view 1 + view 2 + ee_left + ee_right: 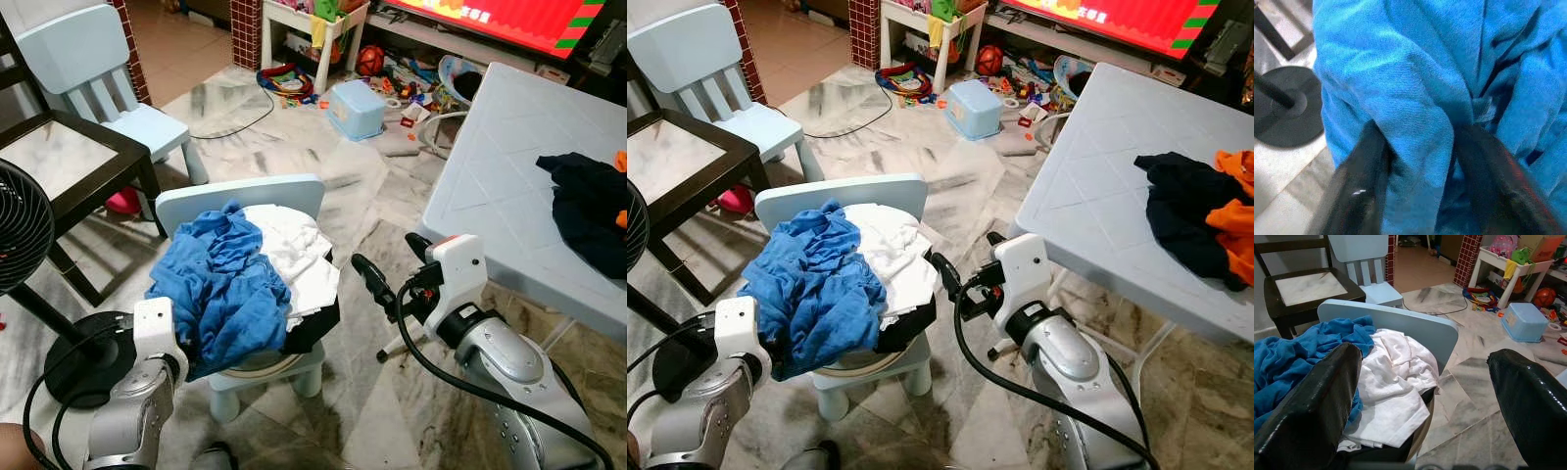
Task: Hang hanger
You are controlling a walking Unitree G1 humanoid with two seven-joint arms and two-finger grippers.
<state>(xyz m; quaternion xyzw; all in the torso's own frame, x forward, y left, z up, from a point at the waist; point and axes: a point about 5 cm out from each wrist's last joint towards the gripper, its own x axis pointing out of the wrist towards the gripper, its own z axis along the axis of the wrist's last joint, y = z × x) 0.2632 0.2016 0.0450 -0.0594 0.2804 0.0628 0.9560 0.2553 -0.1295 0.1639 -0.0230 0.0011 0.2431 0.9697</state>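
A small light-blue chair [245, 193] right in front of me holds a heap of clothes: a blue garment [220, 284] on the left, a white one [294, 245] beside it and a black one [313, 328] underneath. My left gripper [1420, 132] is at the heap's lower left edge, its fingers [1364, 166] shut on a bunched fold of the blue garment. My right gripper [392, 262] hovers just right of the chair, open and holding nothing, pointing toward the white garment [1396, 382].
A white table [509, 147] on the right carries a dark garment [588, 196] and an orange one [1234, 211]. On the left are a black fan [20, 225], a dark wooden chair [59, 157] and another light-blue chair [88, 59]. A blue bin [355, 108] and toys litter the far floor.
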